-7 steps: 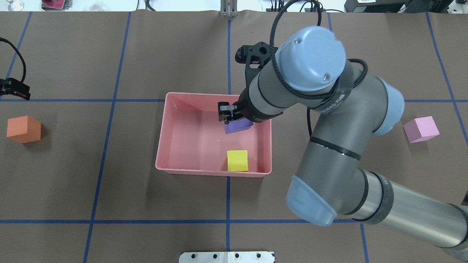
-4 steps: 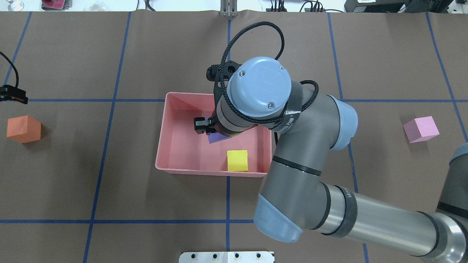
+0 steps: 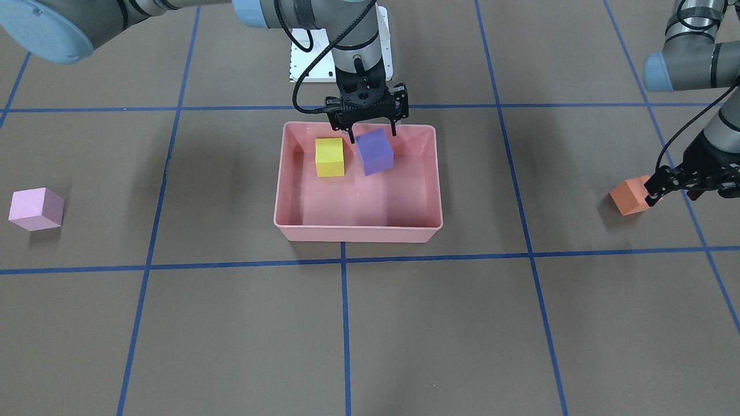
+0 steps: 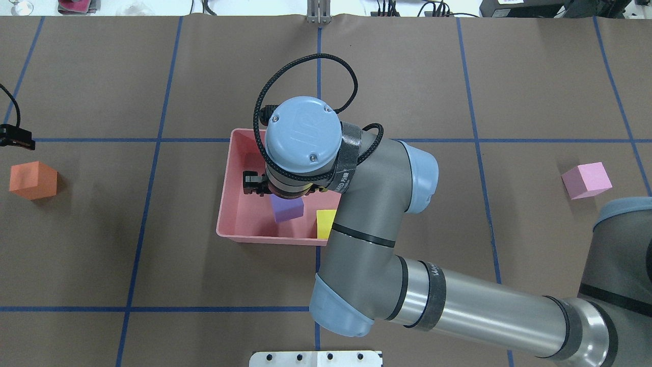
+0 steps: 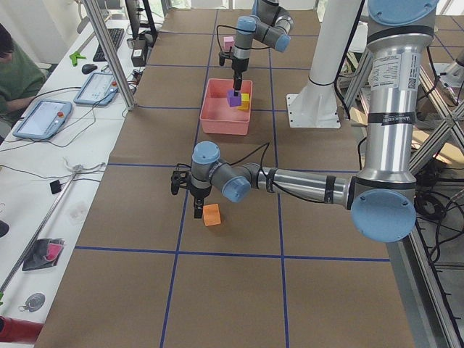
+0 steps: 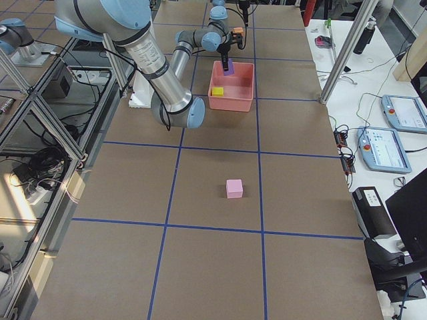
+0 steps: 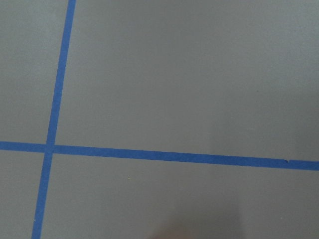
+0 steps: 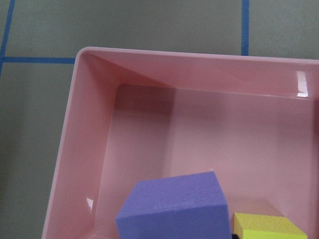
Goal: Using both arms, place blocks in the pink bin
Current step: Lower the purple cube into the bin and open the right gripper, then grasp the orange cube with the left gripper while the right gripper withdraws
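My right gripper (image 3: pixel 373 134) hangs open over the pink bin (image 3: pixel 358 233), with one of its fingers (image 4: pixel 249 183) showing beside the wrist. The purple block (image 3: pixel 374 151) is tilted just below its fingertips, inside the bin and free of them. It sits next to the yellow-green block (image 3: pixel 329 157), which lies flat on the bin floor. The orange block (image 3: pixel 630 196) rests on the table at my left. My left gripper (image 3: pixel 670 193) hovers close by it, open and holding nothing. The light pink block (image 3: pixel 36 209) lies far off on my right side.
Brown paper with blue tape lines (image 7: pixel 149 154) covers the table. The white base plate (image 4: pixel 316 358) is at the near edge. The right arm's elbow (image 4: pixel 372 239) overhangs the bin's near right corner. A person sits at a side bench (image 5: pixel 14 72) with tablets.
The right arm swung left across the bin and toward its near side. Its gripper opened and let go of the purple block. The left gripper drifted slightly left.
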`<state>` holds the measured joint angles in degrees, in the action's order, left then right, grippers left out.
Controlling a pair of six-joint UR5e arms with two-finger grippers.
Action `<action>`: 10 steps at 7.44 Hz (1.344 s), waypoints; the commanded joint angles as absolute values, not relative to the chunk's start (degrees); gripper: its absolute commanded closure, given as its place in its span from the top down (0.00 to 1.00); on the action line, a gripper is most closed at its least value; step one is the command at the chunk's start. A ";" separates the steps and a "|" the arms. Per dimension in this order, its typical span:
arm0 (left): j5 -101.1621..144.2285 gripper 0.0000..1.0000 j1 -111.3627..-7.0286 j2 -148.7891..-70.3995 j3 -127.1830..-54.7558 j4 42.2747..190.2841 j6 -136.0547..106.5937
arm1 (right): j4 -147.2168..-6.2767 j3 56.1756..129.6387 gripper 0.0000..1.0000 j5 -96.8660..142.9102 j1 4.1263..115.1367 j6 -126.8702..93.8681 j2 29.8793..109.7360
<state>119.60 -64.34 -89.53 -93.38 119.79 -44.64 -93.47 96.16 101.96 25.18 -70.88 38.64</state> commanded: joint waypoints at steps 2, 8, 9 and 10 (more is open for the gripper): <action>118.57 0.99 -62.24 -88.51 -93.25 120.23 -45.88 | -93.43 97.38 0.99 101.87 25.14 -70.84 38.41; 114.53 0.99 -55.38 -85.78 -92.99 124.89 -50.80 | -107.12 110.71 0.99 105.10 33.80 -61.45 44.44; 114.52 0.99 -55.20 -85.87 -92.64 124.89 -50.80 | -107.75 112.66 0.99 109.99 39.84 -55.95 48.74; 114.52 0.99 -55.11 -85.96 -92.55 124.89 -50.71 | -107.84 112.41 0.99 116.48 46.17 -47.46 52.43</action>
<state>114.59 -55.33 -85.91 -92.74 124.87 -50.77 -107.16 111.40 109.59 38.81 -56.20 47.68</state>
